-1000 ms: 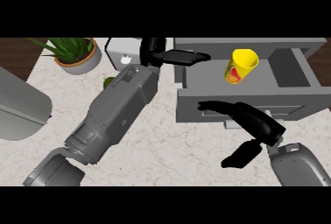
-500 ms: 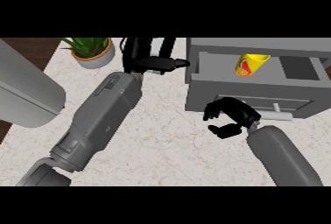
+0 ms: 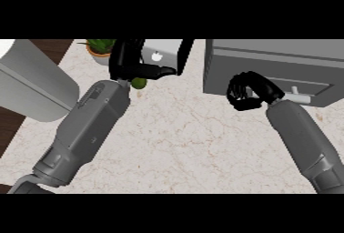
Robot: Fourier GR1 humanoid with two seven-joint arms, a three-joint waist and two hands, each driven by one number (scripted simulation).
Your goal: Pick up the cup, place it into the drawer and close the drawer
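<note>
The grey drawer unit (image 3: 269, 59) stands at the upper right, and its drawer front (image 3: 306, 84) sits flush with the unit, handle (image 3: 302, 96) facing me. The yellow cup is hidden from view. My right hand (image 3: 247, 91) is curled against the left part of the drawer front and holds nothing. My left hand (image 3: 131, 61) is raised at the upper middle, left of the unit. Its fingers are straight, its thumb points right, and nothing is in it.
A white device with a logo (image 3: 161, 54) stands behind my left hand. A small green object (image 3: 139, 83) lies beside that wrist. A potted plant (image 3: 101, 48) is at the back left, and a big grey appliance (image 3: 30, 84) fills the left edge. Marble counter (image 3: 194, 141) spreads between my forearms.
The drawer was open with the yellow cup standing inside; now it is shut and the cup is hidden. My right hand moved up against the drawer front.
</note>
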